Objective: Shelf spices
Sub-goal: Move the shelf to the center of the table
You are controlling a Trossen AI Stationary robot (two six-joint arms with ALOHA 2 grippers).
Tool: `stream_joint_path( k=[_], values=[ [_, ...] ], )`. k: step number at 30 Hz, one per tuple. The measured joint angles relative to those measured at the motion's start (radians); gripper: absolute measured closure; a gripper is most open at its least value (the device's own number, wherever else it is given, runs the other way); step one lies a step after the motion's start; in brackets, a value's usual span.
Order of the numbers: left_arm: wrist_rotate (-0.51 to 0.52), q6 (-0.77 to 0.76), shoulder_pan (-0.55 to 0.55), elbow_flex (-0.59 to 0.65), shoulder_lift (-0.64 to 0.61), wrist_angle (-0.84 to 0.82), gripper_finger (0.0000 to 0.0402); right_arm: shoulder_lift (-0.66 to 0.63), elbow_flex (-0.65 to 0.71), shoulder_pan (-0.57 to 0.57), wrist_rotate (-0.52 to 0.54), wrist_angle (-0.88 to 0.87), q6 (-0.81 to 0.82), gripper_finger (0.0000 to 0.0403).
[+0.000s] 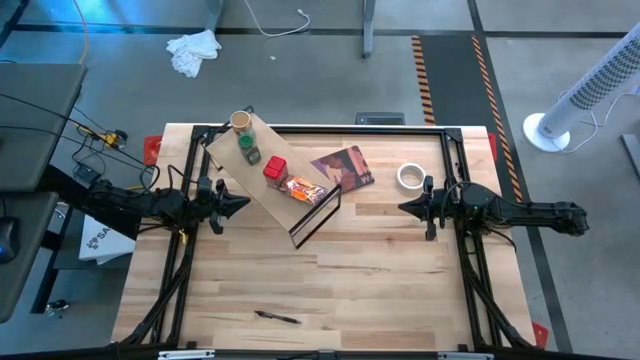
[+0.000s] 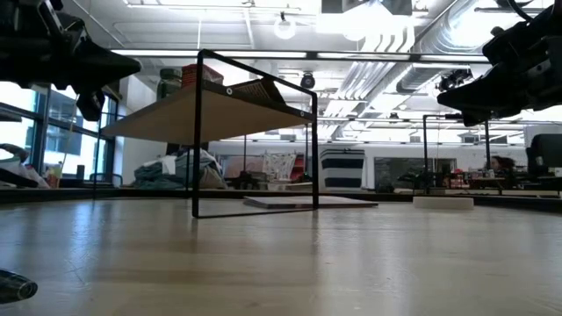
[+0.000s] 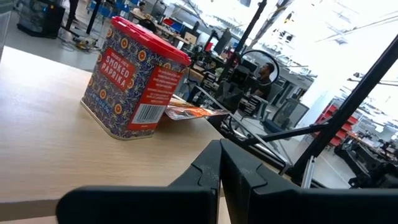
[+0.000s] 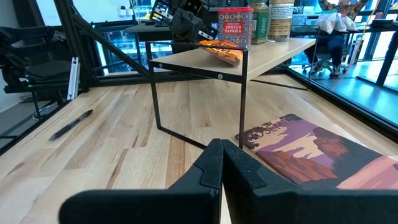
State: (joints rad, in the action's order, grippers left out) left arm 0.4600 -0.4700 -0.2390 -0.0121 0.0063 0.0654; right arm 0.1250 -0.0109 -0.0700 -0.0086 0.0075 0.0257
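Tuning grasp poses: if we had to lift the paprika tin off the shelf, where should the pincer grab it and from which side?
Grip the paprika tin across its two flat side walls, below the red lid, coming down from above. It stands upright on the shelf, and its boxy shape gives parallel faces. The orange packet lies close on one side and the green-lidded jar on the other, so probably close across the free faces.

The shelf [image 1: 268, 178] top is crowded: tan-topped jar [image 1: 241, 122], green-lidded jar [image 1: 248, 147], red tin [image 1: 275, 170] and orange packet [image 1: 303, 188] line it. Under the shelf seems open. Beside it lie a printed card [image 1: 345, 168] and tape roll [image 1: 410, 176].
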Motion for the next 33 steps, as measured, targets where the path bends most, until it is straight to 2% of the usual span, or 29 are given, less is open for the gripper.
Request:
stream_joint_path(
  k=[3, 6, 10, 13, 16, 20, 24, 26, 29, 31, 33],
  values=[
    [0.013, -0.004, 0.0, 0.0, 0.0, 0.002, 0.0398, 0.0, 0.0, 0.0, 0.0, 0.0, 0.0, 0.0402],
    [0.067, -0.112, 0.0, 0.0, 0.0, 0.045, 0.0398, 0.0, 0.0, 0.0, 0.0, 0.0, 0.0, 0.0402],
    [0.175, -0.247, 0.003, -0.001, 0.004, 0.248, 0.04, 0.0, 0.0, 0.0, 0.0, 0.0, 0.0, 0.0402],
    [0.268, -0.112, 0.003, -0.052, 0.042, 0.426, 0.04, 0.0, 0.0, 0.0, 0.0, 0.0, 0.0, 0.0402],
    [0.328, 0.054, 0.003, -0.207, 0.129, 0.448, 0.0401, 0.0, 0.0, 0.0, 0.0, 0.0, 0.0, 0.0402],
    [0.386, 0.247, 0.003, -0.489, 0.325, 0.284, 0.0401, 0.0, 0.0, 0.0, 0.0, 0.001, -0.004, 0.0402],
    [0.457, 0.378, 0.003, -0.791, 0.495, 0.014, 0.0401, 0.0, 0.001, 0.0, 0.0, 0.052, -0.014, 0.0402],
    [0.493, 0.402, 0.003, -0.919, 0.552, -0.121, 0.0401, 0.0, 0.001, 0.0, -0.002, 0.147, 0.067, 0.0402],
    [0.523, 0.396, 0.003, -1.074, 0.591, -0.297, 0.0401, 0.0, 0.001, 0.0, 0.011, 0.409, 0.298, 0.0402],
    [0.545, 0.373, 0.003, -1.143, 0.597, -0.374, 0.0401, 0.001, 0.001, 0.0, 0.098, 0.575, 0.414, 0.0402],
    [0.571, 0.335, 0.003, -1.187, 0.594, -0.431, 0.0401, 0.003, 0.0, 0.0, 0.258, 0.676, 0.504, 0.0402]
  ],
)
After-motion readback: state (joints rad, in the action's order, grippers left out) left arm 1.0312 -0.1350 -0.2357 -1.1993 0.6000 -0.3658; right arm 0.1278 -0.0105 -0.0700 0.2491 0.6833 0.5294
